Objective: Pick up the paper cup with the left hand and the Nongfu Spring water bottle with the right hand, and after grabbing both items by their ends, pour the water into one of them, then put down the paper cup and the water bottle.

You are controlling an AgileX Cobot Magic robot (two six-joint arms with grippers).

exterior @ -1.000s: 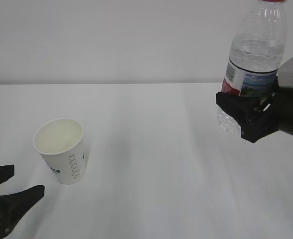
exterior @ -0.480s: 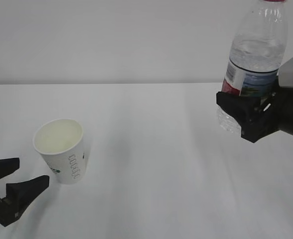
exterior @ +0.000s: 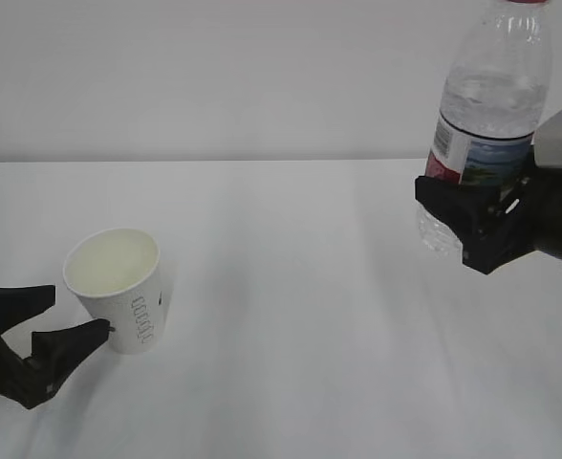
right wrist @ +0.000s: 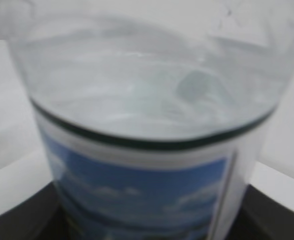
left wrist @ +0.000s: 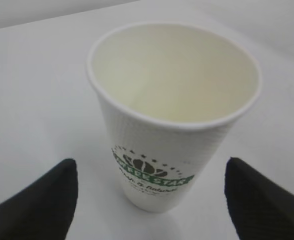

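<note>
Now | left hand (exterior: 44, 317) has advanced right, jaws apart, flanking the paper cup (exterior: 120, 298) on near-left table (exterior: 291, 287) | right hand (exterior: 472, 225) clamps Nongfu Spring water bottle (exterior: 486, 105) aloft far right | cup grasp looks imminent

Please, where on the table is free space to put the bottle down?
Bare table stretches from the paper cup rightward to beneath the right hand holding the water bottle. It is crowded only at the left, where the open left hand flanks the cup.
</note>
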